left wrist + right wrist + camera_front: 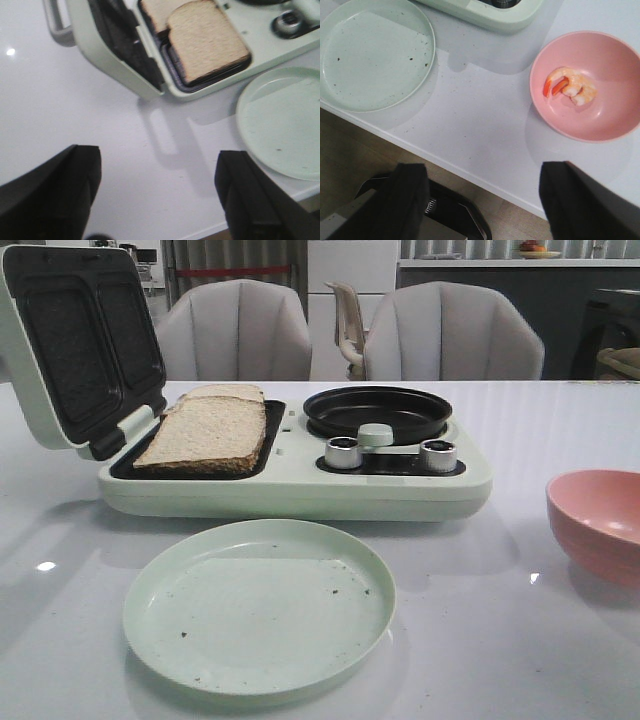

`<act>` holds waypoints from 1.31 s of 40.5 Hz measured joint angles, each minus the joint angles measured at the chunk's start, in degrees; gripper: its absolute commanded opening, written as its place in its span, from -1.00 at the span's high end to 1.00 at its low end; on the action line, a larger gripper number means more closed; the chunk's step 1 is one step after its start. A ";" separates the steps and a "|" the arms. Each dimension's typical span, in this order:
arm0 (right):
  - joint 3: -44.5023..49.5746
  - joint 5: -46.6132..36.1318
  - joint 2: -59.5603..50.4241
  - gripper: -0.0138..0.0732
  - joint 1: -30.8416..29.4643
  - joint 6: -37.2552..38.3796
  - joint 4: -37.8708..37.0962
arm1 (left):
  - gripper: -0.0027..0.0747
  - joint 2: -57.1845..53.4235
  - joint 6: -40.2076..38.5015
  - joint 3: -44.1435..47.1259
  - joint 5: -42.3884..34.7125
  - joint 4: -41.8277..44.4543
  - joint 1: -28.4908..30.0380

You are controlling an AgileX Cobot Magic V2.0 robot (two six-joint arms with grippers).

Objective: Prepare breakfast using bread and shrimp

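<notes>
Two bread slices (208, 430) lie overlapping in the open sandwich press of the pale green appliance (300, 490); they also show in the left wrist view (207, 40). The shrimp (570, 85) lie in a pink bowl (600, 125), whose rim shows at the right of the front view (597, 525). My left gripper (157, 195) is open and empty above the table near its front edge, left of the appliance. My right gripper (485, 200) is open and empty over the table's front edge, near the bowl. Neither gripper shows in the front view.
A pale green plate (260, 605) with dark crumbs sits in front of the appliance. The appliance has a raised lid (75, 340), a black round pan (378, 412) and two knobs (343, 452). Grey chairs (455, 335) stand behind the table.
</notes>
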 measured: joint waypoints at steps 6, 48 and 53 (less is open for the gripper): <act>0.00 0.20 0.00 -0.62 0.00 0.00 0.00 | -0.31 9.30 4.29 -6.37 0.93 -1.27 10.72; 0.00 0.33 0.00 -0.62 0.00 0.00 0.00 | 0.44 39.39 33.68 -13.17 -27.95 -58.76 47.74; 0.00 0.33 0.00 -0.62 0.00 0.00 0.00 | 0.50 39.39 33.81 -14.87 -26.65 -60.07 45.52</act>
